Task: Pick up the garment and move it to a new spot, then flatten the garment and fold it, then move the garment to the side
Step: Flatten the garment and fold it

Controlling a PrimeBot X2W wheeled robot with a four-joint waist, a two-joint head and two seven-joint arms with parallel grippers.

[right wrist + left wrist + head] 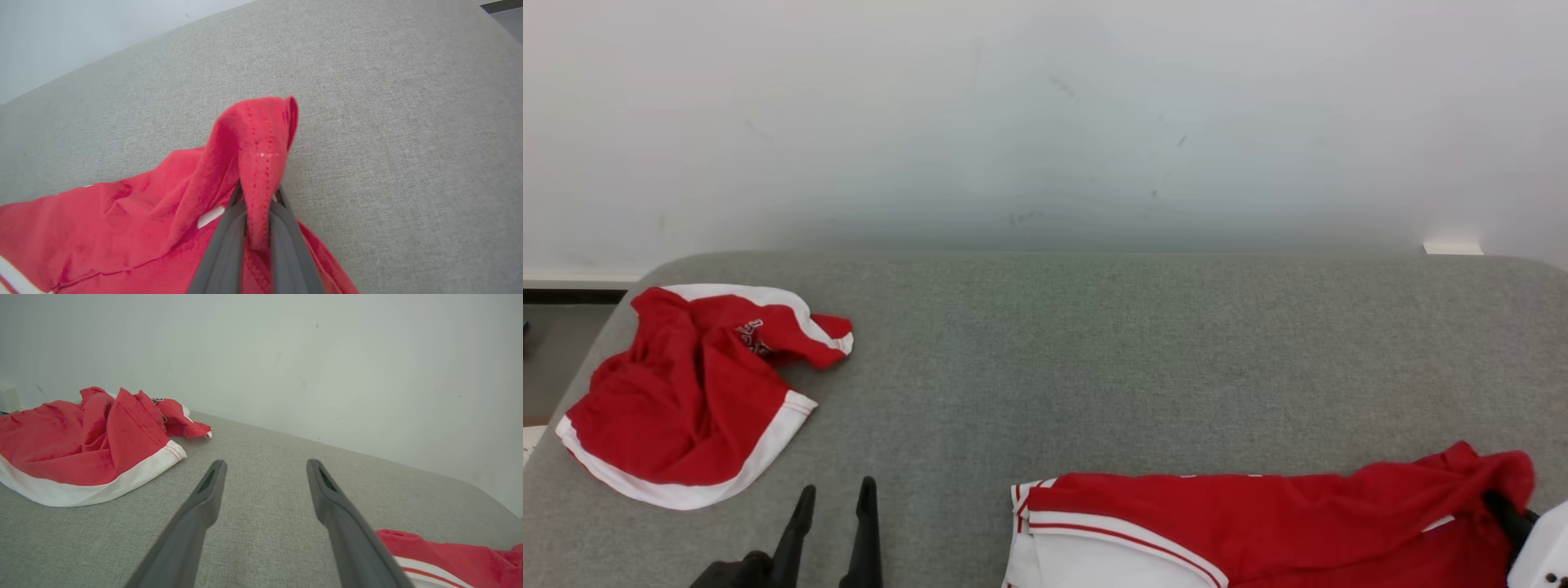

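Observation:
A red garment (1258,523) with white, red-striped trim lies along the near edge of the grey padded table (1094,351), right of centre. My right gripper (1503,506) is at its right end and is shut on a raised fold of the red cloth (261,155), which drapes over the fingers in the right wrist view. The pinched fold stands up from the table while the rest of the garment (122,232) lies on it. My left gripper (837,502) is open and holds nothing, well above bare table to the left of the garment (449,555).
A second red and white garment (686,400) lies crumpled at the table's left end (73,449). A pale wall runs behind the table. The table's left edge drops to the floor (556,351). A small white object (1452,247) sits at the back right.

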